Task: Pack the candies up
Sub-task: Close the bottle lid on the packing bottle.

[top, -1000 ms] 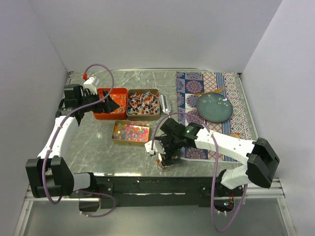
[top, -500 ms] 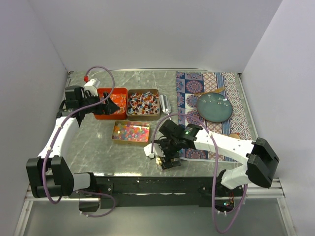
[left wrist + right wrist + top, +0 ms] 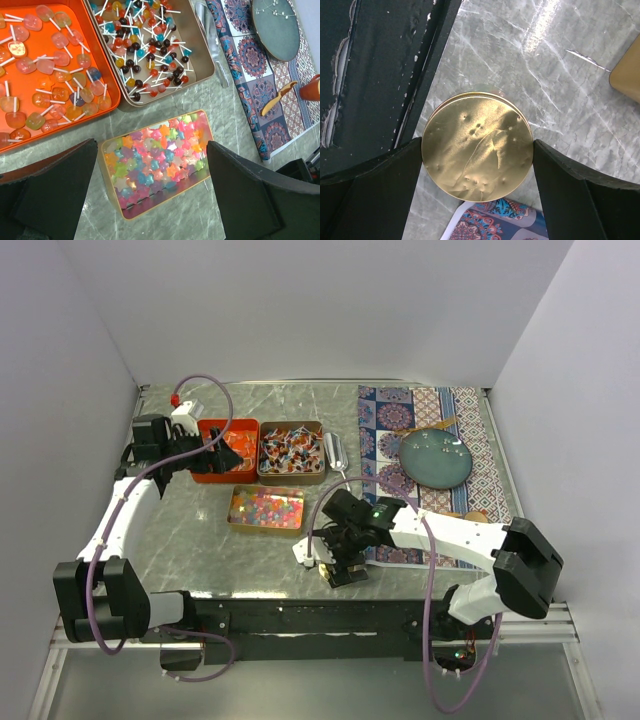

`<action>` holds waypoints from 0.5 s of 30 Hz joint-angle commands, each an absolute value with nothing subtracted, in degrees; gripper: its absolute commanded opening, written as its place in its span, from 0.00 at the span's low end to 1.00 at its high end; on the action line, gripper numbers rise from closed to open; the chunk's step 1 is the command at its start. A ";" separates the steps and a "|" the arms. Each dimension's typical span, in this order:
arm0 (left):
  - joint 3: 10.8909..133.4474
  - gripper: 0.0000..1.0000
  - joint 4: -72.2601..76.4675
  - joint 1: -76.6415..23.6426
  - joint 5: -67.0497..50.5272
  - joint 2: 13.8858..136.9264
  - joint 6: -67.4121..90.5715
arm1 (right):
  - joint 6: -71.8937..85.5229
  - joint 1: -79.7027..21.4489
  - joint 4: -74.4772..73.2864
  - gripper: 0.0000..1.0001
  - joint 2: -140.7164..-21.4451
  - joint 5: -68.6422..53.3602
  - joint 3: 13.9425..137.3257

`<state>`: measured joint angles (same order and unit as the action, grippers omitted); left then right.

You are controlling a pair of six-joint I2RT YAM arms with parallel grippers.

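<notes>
- The candies lie in three open containers on the marble table (image 3: 180, 530). Flat lollipops (image 3: 45, 85) fill an orange tray (image 3: 109, 70), and ball lollipops (image 3: 145, 50) fill a brown tray (image 3: 200, 50) at its 3 o'clock. Star-shaped candies (image 3: 155, 160) fill a rectangular gold tin (image 3: 145, 206) at 6 o'clock of the two trays.
- The left gripper (image 3: 152, 150) hangs over the orange tray with its fingers spread wide, holding nothing.
- The right gripper (image 3: 477, 150) is at 5 o'clock of the rectangular gold tin, by the table's near edge. Its fingers are wide apart, with the pads flush against opposite sides of a round gold tin (image 3: 475, 130); it looks to be pinching it.
- Each candy is probably light, hard and small. The stars look glossy and may slip or scatter, so pinch one across its body.
- The lollipops are best taken at the head, because the thin white sticks lie crossed and would drag their neighbours along.
- The round gold tin looks like rigid, smooth metal with slight dents. Grip it squarely across the rim, or it may twist out.
</notes>
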<state>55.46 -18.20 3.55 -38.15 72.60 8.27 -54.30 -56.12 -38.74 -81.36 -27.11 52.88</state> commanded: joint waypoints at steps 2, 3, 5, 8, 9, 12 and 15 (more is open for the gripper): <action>53.62 0.97 -15.91 3.25 -38.32 71.46 8.79 | -53.88 -56.51 -36.22 0.87 -81.83 -26.98 50.01; 53.27 0.97 -15.56 3.34 -38.32 71.28 9.14 | -53.62 -56.43 -35.43 0.87 -81.74 -26.72 49.23; 52.39 0.97 -14.85 3.16 -38.58 70.84 9.84 | -53.61 -55.90 -33.41 0.87 -81.74 -26.72 48.17; 52.64 0.97 -15.90 2.29 -38.85 70.66 9.15 | -52.82 -55.11 -31.73 0.90 -80.78 -27.51 46.41; 52.82 0.97 -16.26 2.11 -38.76 70.49 8.88 | -52.65 -55.02 -31.47 1.00 -79.99 -27.68 45.97; 52.91 0.97 -16.35 2.02 -38.76 70.49 8.53 | -51.68 -54.67 -30.85 1.00 -78.67 -28.48 45.62; 52.91 0.97 -16.00 1.85 -39.46 70.49 8.79 | -51.07 -54.32 -30.76 1.00 -78.49 -28.56 45.62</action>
<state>52.29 -17.37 2.20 -38.15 72.47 8.73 -52.40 -54.89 -31.48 -79.24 -28.56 46.35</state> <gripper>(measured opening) 0.969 0.997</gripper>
